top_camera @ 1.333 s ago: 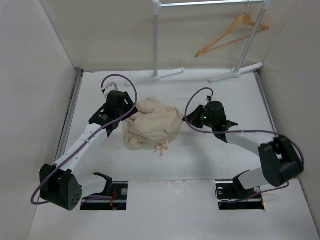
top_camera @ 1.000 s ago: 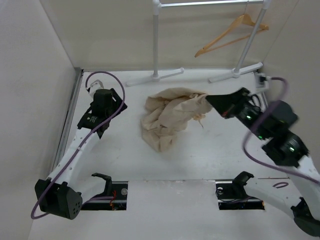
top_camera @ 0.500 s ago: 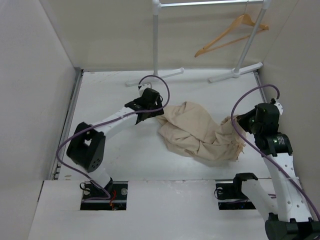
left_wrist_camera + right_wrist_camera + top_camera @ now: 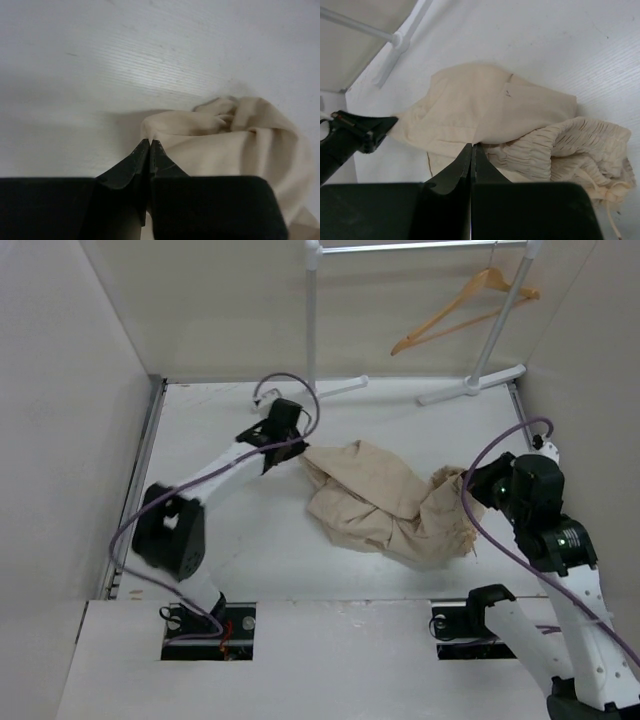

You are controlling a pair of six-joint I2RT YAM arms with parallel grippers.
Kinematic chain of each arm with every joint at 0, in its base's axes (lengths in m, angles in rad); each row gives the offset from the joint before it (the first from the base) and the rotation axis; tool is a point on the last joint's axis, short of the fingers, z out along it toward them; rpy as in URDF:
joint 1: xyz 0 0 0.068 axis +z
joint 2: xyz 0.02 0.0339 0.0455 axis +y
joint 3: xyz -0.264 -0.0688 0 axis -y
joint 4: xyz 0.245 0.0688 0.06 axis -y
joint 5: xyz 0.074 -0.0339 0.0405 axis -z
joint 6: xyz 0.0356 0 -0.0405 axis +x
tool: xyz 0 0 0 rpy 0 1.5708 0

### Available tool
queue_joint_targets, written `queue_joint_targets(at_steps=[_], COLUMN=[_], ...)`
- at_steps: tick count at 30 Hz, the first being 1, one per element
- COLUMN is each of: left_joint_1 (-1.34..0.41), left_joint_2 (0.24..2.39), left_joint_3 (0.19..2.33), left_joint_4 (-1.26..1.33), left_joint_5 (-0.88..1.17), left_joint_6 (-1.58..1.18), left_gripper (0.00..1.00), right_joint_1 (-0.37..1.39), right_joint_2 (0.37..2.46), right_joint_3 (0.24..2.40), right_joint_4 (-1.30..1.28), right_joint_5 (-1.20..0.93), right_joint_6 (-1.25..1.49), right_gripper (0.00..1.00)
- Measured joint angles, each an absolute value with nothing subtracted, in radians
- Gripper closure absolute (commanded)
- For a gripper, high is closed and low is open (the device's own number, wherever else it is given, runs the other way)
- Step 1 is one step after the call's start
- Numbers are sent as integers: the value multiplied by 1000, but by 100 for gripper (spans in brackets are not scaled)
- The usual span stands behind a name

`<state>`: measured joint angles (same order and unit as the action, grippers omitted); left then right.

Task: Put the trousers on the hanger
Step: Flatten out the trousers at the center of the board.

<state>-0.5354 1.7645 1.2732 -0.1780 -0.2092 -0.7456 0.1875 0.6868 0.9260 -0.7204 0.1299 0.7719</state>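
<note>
trousers [image 4: 375, 500] lie in a wrinkled heap mid tabletop [image 4: 400, 420], stretched a little between the two arms. left tool [image 4: 294, 447] sits at the far-left corner of the cloth, jaws together; the wrist view shows the tips right on a folded edge, so it looks pinched. right tool [image 4: 468, 485] is at the near-right end by the gathered waistband, jaws together too; cloth tents up toward its tips, so i judge it clamped on the fabric, though the pinch itself is hidden.

hanger [image 4: 465, 310] hangs on the white rack [image 4: 312, 320] at the back right, well apart from the cloth, nothing draped over it.

progress: early. the garment seems gripped at both ends, not lifted clear or smoothed out. spreading, carrying to the bar and draping all remain.

writing: none readable on cloth, arms or rack.
</note>
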Motion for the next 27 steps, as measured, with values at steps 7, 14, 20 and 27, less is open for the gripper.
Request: queue_joint_targets(at_steps=[7,14,20,27], left_joint_1=[-231,-189,-160,-134], left_joint_2=[1047,941,1032,1390], left_joint_3=[1415,1762,1547,1249], left_joint_4=[-366,-448,-517,-530], left_joint_5=[-366,-401,-401,-398], left_joint_6=[-712,-634,-587,-577], left_gripper=[98,97,97,95], right_joint_1=[325,390,390,249], right_joint_2=[637,635,587,678], right_joint_3=[1299,1689,1481,974], right_joint_4=[-826,-859,-775,-761], right_joint_5=[130,130,112,104], right_joint_6=[747,749,778,776], right_gripper=[100,100,100,100])
